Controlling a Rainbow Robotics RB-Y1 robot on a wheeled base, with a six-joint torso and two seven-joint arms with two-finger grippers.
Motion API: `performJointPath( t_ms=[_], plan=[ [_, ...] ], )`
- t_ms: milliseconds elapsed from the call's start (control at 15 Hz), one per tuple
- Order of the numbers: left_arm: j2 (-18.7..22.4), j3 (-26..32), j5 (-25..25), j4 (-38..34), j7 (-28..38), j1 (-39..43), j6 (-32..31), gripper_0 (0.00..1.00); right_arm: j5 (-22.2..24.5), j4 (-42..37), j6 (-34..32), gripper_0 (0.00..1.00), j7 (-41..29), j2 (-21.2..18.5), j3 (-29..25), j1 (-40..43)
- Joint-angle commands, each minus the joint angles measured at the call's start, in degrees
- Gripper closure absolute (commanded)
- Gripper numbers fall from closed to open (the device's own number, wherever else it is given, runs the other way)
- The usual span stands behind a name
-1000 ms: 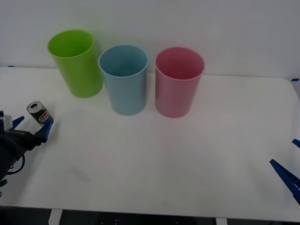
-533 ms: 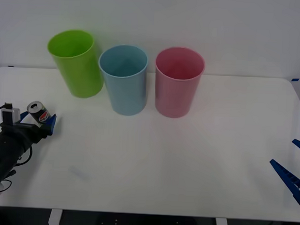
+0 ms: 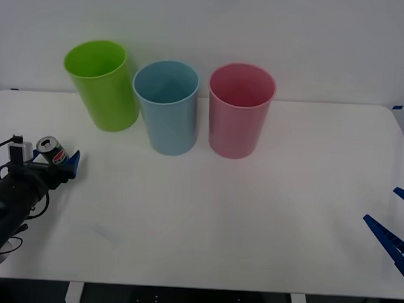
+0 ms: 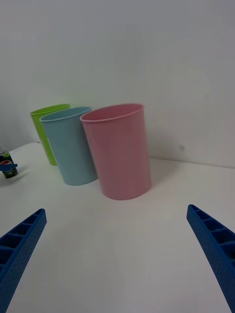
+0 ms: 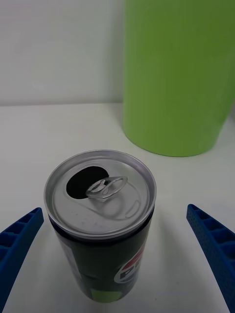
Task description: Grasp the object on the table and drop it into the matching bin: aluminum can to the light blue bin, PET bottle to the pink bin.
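Ribbed blue fingers of the left hand point(image 5: 117, 244) stand apart around the cylindrical aluminum can point(image 5: 100, 220).

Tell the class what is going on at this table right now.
The left gripper sits at the table's left edge, fingers open on either side of the upright can, not yet closed on it. The blue bin stands at the back between a green bin and the pink bin. The right gripper waits open at the right edge.

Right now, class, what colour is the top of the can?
Silver, with its pull tab; the can itself is dark. The left wrist view shows it best.
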Motion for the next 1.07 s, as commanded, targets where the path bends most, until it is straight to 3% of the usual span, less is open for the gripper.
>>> performJointPath(
  t_ms=[67,133,200,267,1067],
  plan=[
    [0.0,-0.2,0.0,0.0,0.0,0.0,0.0,0.0,0.0,0.0,0.0,0.0,0.0,0.0,0.0,0.0],
    [0.0,-0.2,0.0,0.0,0.0,0.0,0.0,0.32,0.0,0.0,0.0,0.0,0.0,0.0,0.0,0.0],
    [-0.1,-0.3,0.0,0.0,0.0,0.0,0.0,0.83,0.0,0.0,0.0,0.0,0.0,0.0,0.0,0.0],
    [-0.2,-0.3,0.1,0.0,0.0,0.0,0.2,0.97,0.0,0.0,0.0,0.0,0.0,0.0,0.0,0.0],
    [-0.1,-0.4,0.7,-0.1,0.0,0.2,-1.4,1.0,0.0,0.0,0.0,0.0,0.0,0.0,0.0,0.0]
  ],
)
